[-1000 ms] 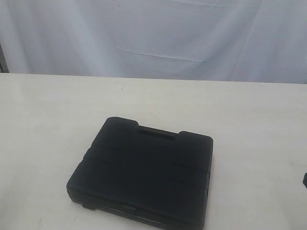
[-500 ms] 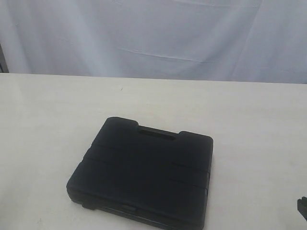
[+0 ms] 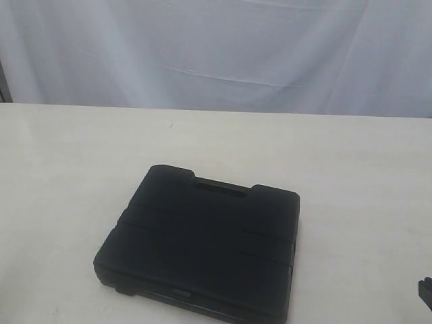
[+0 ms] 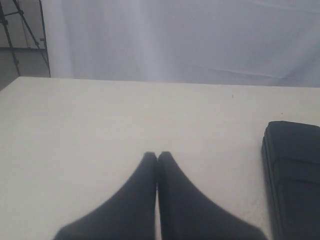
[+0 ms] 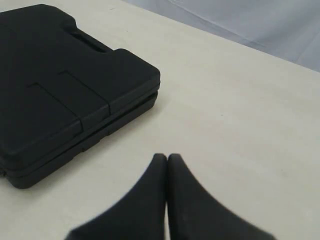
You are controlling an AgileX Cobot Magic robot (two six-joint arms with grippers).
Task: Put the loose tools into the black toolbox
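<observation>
The black toolbox [image 3: 199, 239] lies flat and closed on the pale table [image 3: 67, 169], a little toward 6 o'clock from the table's middle, with its carrying-handle slot [image 3: 219, 187] on the 12 o'clock edge, away from me. I can't spot one loose tool anywhere: no pliers, tape measure, roll of tape or knife on the bare tabletop in any view. With the lid down like that, my guess is that they are already inside and the job is near its end, though they could just as well lie out of sight. The left gripper [image 4: 157, 156] has its two dark fingers pressed together with nothing between them, hanging low over empty table and pointing toward the white backdrop cloth [image 3: 216, 47] at 12 o'clock, the box well apart from it. The right gripper [image 5: 166, 157] is likewise closed up tight and empty, near the box's corner but not touching it. From where I stand only a dark sliver of the right arm [image 3: 425, 293] shows, around 4 o'clock from the box. Both arms look parked clear of the lid, which fits a resting pose.
</observation>
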